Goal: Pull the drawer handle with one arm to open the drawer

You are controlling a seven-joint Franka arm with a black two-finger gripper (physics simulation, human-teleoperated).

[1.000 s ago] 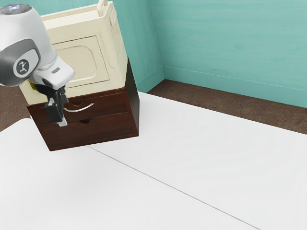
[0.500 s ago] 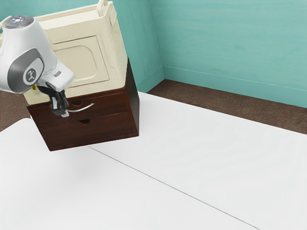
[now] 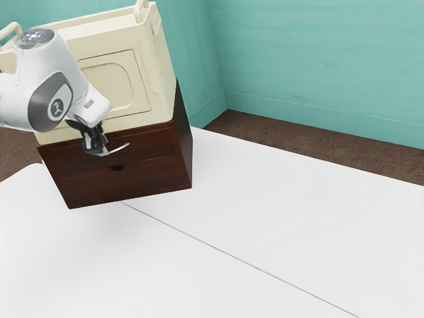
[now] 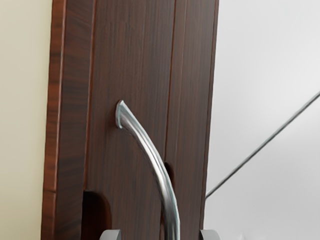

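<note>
In the exterior view my gripper [image 3: 101,151] is at the front of the dark wooden cabinet's upper drawer [image 3: 149,145], by the curved metal handle [image 3: 120,150], whose far end shows past the fingers. The drawer sits flush in the cabinet. In the wrist view the silver handle [image 4: 151,152] arches from its mount on the drawer front [image 4: 132,65] down between the two spread fingertips of the gripper [image 4: 160,235], with a gap on each side. The handle's nearer end is hidden.
A cream-coloured bin [image 3: 126,79] stands on top of the cabinet. Below the upper drawer is a second drawer [image 3: 149,177] with a small notch. The white table [image 3: 252,225] extends in front and toward the exterior view's right, and a teal wall [image 3: 318,59] rises behind.
My hand has moved toward the exterior view's right and slightly up, from beside the handle's near end to around the handle. Drawer and cabinet have stayed put.
</note>
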